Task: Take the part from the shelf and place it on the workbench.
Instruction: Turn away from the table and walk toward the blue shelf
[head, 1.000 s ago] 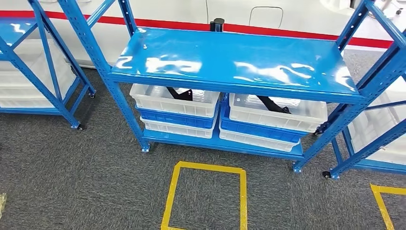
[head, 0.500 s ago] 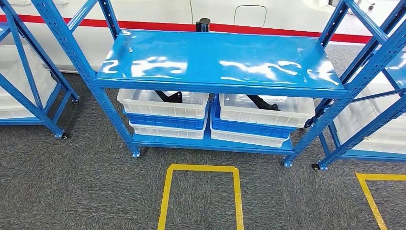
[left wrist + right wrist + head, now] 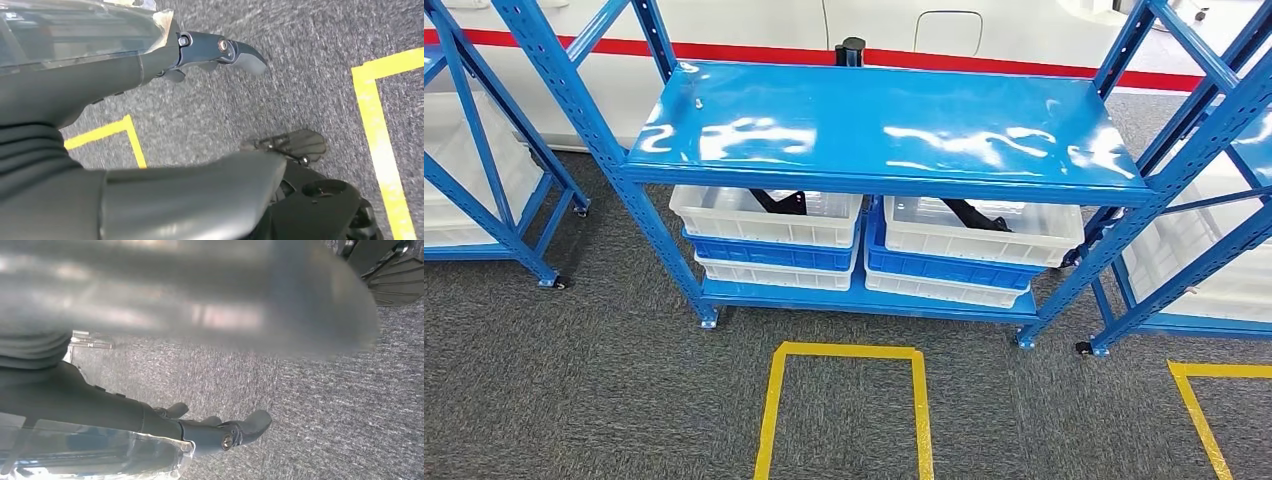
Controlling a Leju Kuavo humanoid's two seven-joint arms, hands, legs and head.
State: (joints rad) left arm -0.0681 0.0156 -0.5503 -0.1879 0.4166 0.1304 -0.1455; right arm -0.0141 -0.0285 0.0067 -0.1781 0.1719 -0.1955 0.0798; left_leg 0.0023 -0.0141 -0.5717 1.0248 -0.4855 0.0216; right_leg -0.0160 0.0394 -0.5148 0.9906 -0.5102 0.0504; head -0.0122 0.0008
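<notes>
A glossy blue painted-metal shelf [image 3: 884,125] throws back white glare above translucent white plastic bins [image 3: 769,215] stacked on smooth blue plastic ones [image 3: 949,268]. Matt black parts [image 3: 969,213] lie in the bins (material unclear). The grey carpet [image 3: 574,380] looks coarse and matt, crossed by smooth yellow tape [image 3: 839,351]. The left hand [image 3: 220,50] shows dark, slightly sheened plastic fingers.

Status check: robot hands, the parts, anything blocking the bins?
Left robot hand and right robot hand hang over carpet, holding nothing. Black parts sit in the white bins under the blue shelf top, which overhangs them.
</notes>
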